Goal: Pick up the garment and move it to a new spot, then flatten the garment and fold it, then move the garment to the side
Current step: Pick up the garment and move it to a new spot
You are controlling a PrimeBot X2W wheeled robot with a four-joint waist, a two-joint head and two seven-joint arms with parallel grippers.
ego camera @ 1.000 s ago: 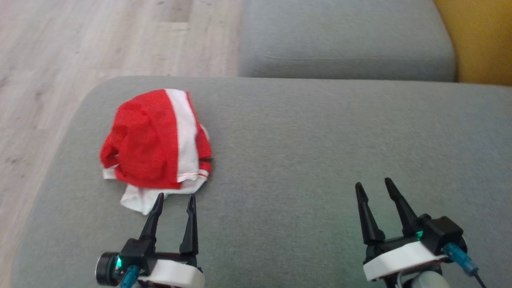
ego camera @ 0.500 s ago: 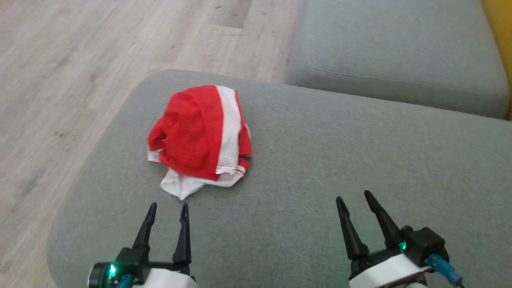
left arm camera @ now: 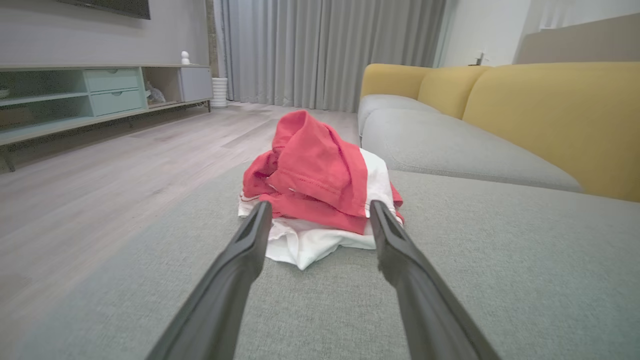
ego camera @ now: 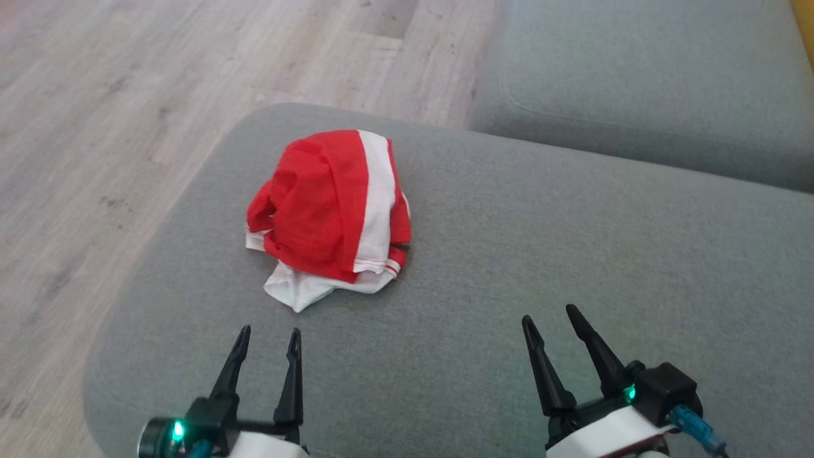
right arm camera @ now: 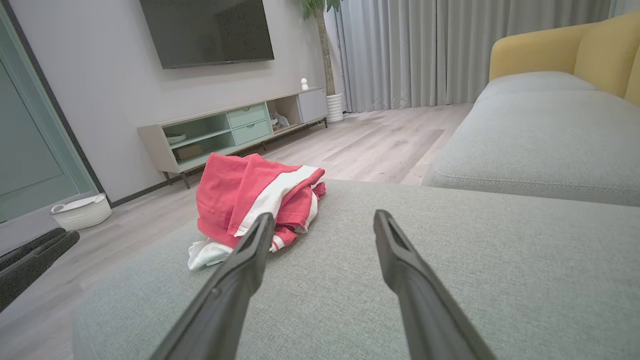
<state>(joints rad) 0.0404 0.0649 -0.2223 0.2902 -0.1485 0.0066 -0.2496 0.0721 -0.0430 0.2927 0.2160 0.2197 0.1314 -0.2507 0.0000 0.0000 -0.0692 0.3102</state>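
Note:
A crumpled red and white garment lies in a heap on the grey cushion, near its left end. The left wrist view has the garment straight ahead, a short way past the fingertips. My left gripper hovers open just in front of the heap, nothing between its fingers. My right gripper is open too, over bare cushion to the right of the heap. In the right wrist view the garment sits ahead and to the left.
The cushion's rounded left edge drops to a wooden floor. A second grey cushion lies beyond, with yellow backrests on the right. A TV cabinet and a white basket stand across the room.
The head camera has turned, so the whole picture has shifted right. Both grippers now show lower in the picture, and the left fingertips stand farther back from the garment's white hem.

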